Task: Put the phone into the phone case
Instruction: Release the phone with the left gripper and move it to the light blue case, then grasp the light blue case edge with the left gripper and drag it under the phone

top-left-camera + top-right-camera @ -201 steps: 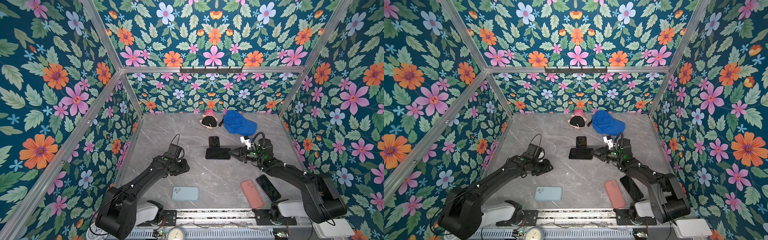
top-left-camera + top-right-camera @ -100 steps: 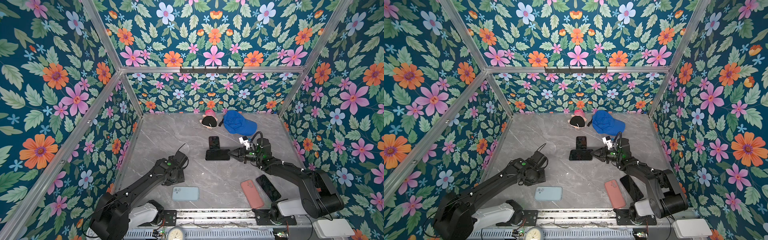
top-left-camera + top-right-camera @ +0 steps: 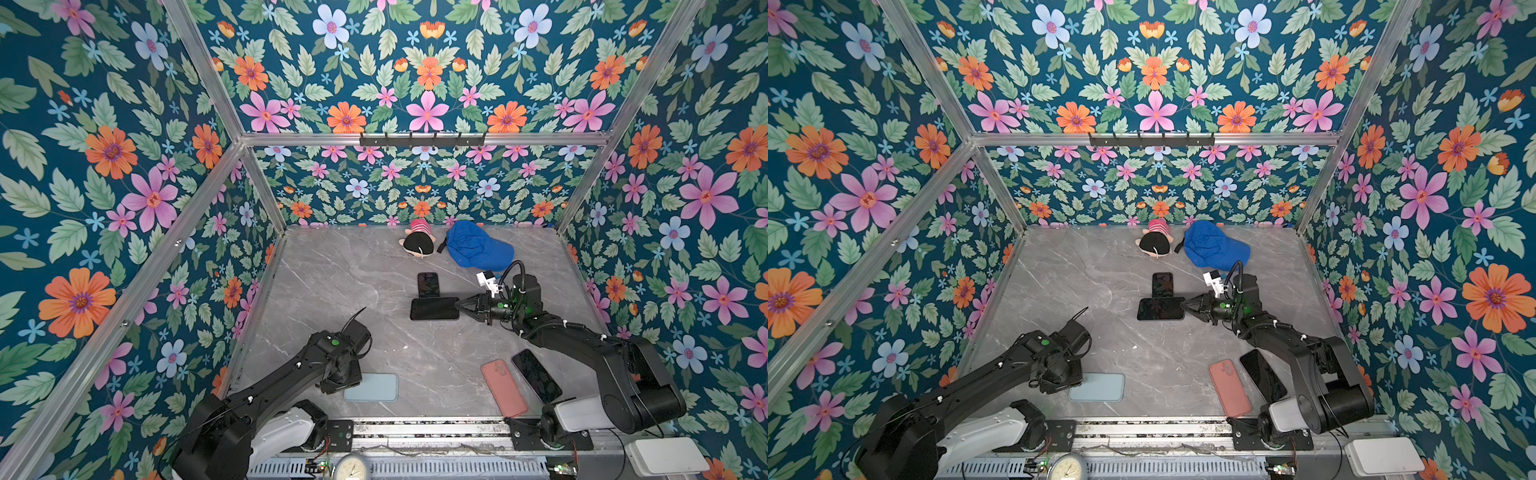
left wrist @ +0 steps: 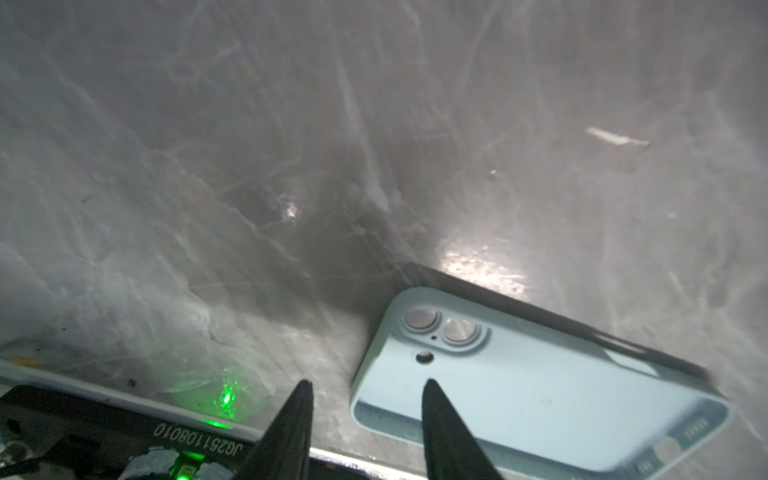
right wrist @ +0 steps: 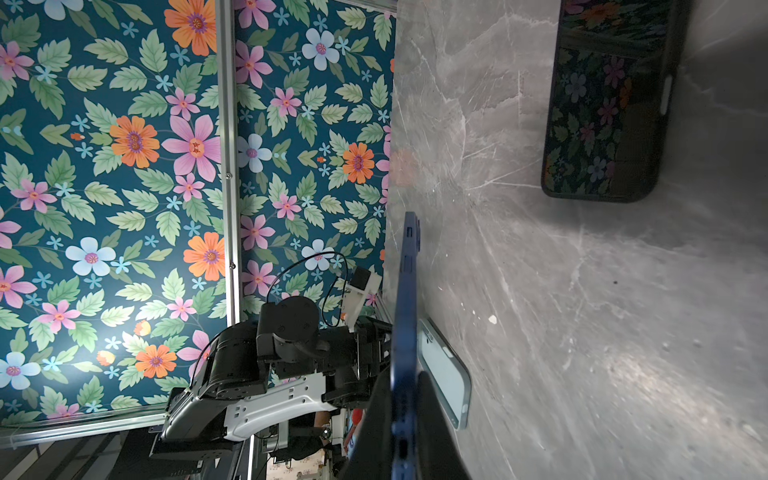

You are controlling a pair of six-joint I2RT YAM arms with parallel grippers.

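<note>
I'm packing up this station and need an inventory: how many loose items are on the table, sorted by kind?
Phones: 3 (held phone, small phone, black phone)
Phone cases: 2 (light blue case, pink case)
Plush toys: 1 (plush toy)
Caps: 1 (blue cap)
Total: 7

one marking is legible: a white serial code (image 4: 197, 439), "jg251108010", printed in capitals and visible in the left wrist view. it stands on a black plate (image 4: 83, 419) just beyond the edge of the marble table (image 4: 166, 166), and it appears inverted to that camera. the round dial (image 3: 351, 468) at the front rail, visible in both top views, carries marks too small to read.
</note>
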